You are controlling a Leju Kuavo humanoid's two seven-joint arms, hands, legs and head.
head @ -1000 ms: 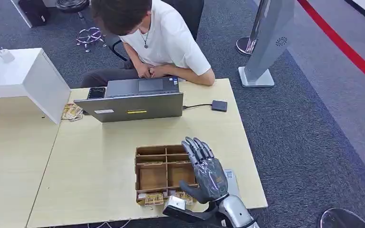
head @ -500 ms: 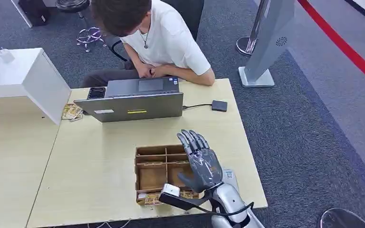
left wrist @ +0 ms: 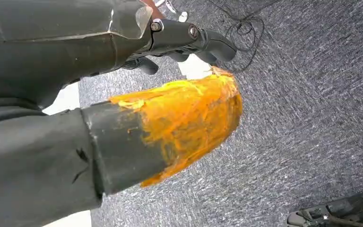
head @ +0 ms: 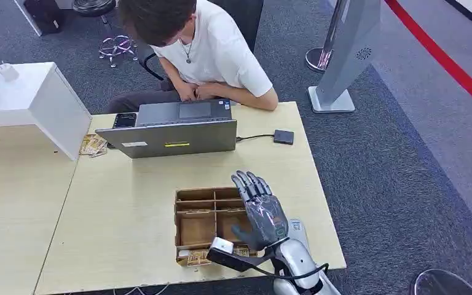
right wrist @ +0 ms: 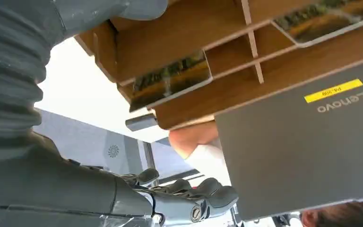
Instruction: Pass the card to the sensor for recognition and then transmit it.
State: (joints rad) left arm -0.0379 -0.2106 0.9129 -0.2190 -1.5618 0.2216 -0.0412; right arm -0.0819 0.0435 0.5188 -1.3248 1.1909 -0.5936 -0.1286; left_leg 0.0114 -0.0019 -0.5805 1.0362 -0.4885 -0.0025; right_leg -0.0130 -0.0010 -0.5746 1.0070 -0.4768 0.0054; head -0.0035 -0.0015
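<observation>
Right hand (head: pixel 263 212) over box (head: pixel 196 224) on bench (head: pixel 123 209), fingers (head: pixel 250 184) apart, holding nothing. Cards (head: pixel 199 258) lie in box's near slots. Sensor: can't tell which thing. Left hand (left wrist: pixel 123 94): fingers unclear. Nothing picked yet; all steps left.

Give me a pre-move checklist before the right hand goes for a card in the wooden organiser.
1. Right hand free, fingers apart: ok.
2. Right hand above the wooden organiser: ok.
3. Cards present in the organiser's near slot: ok.
4. Small black sensor box unobstructed beside the laptop: ok.
5. Person's forearm away from the organiser: ok.
6. Left hand down over the carpet, holding nothing: ok.
</observation>
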